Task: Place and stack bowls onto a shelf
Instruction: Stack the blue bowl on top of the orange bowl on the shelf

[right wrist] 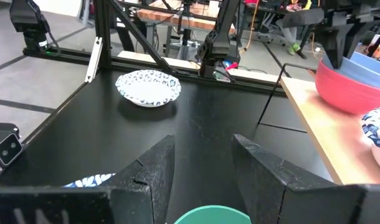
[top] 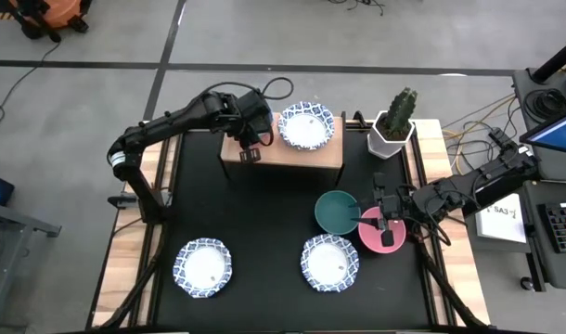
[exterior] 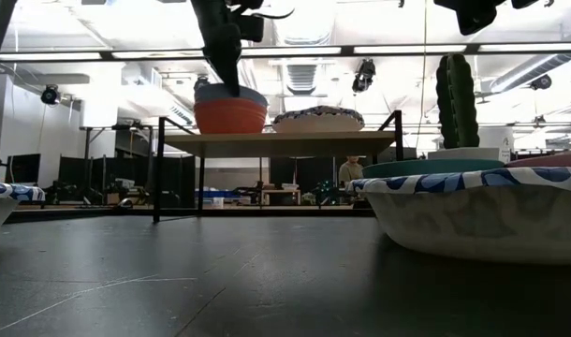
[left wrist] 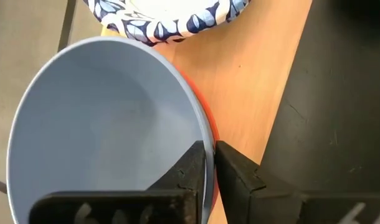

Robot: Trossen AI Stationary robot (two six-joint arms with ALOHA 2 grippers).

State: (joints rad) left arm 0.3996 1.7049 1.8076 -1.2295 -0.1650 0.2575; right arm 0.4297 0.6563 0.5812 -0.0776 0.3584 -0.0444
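Blue bowl (left wrist: 103, 124) sitting upright in red bowl (exterior: 230, 116) on shelf (top: 311, 158); left gripper (left wrist: 209, 163) pinching its rim; right gripper (right wrist: 202, 158) hanging w/ fingers apart.

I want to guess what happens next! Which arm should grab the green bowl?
Probably the right. Its end effector hangs open over the pink bowl, right beside the green bowl. The left end effector is far off at the shelf, pinching the blue bowl's rim.

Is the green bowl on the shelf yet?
No, the green bowl sits on the black table beside the pink bowl, while the shelf holds a blue-on-red stack and one patterned bowl.
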